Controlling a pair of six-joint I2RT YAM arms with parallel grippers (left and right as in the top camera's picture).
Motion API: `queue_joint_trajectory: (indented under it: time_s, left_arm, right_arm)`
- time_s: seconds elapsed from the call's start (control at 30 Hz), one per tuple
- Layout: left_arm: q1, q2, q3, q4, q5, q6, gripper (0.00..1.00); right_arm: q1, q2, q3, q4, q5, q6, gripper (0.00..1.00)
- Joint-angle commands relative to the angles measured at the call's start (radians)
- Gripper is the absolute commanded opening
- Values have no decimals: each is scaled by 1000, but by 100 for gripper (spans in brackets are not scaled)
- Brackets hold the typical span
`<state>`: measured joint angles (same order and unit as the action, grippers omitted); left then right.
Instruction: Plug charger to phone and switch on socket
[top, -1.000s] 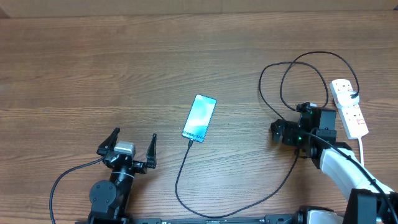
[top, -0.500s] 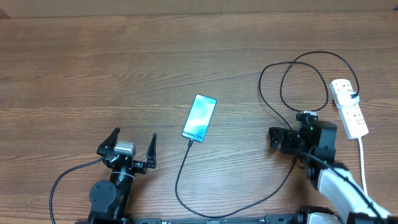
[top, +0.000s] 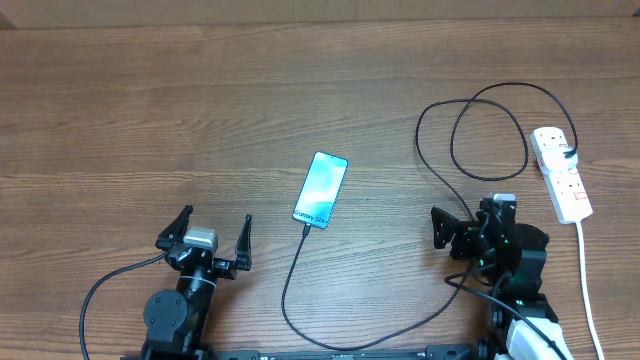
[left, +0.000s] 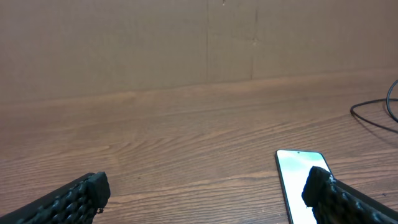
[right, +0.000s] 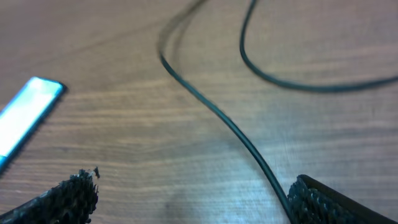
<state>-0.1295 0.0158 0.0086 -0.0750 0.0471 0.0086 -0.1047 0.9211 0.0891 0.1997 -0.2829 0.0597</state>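
Because charger (top: 286, 285) tip seemingly sits in phone (top: 321, 189), left hand (left: 205, 185), right hand (right: 196, 193) gape empty, free for socket (top: 562, 175) switch.

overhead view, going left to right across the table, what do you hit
left fingers → phone → right fingers → socket

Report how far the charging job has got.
Done, apparently: the charger reaches the phone at its lower end, and the phone is lit. In hand: nothing; the left gripper and right gripper are open and empty. Left: the switches on the socket are too small to read, so check them.
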Motion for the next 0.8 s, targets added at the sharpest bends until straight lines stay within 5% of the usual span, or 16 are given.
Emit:
queue_joint_trajectory:
  time_s: [0.0, 0.4, 0.77]
  left_arm:
    - [-2, -12, -4, -2, -13, 22, 99]
    - [-2, -12, -4, -2, -13, 22, 100]
    - [-2, -12, -4, -2, -13, 22, 99]
  right_arm:
    - [1, -52, -20, -2, -21, -5, 100]
    - [1, -127, -82, 11, -18, -5, 100]
    - [1, -294, -81, -211, 10, -9, 100]
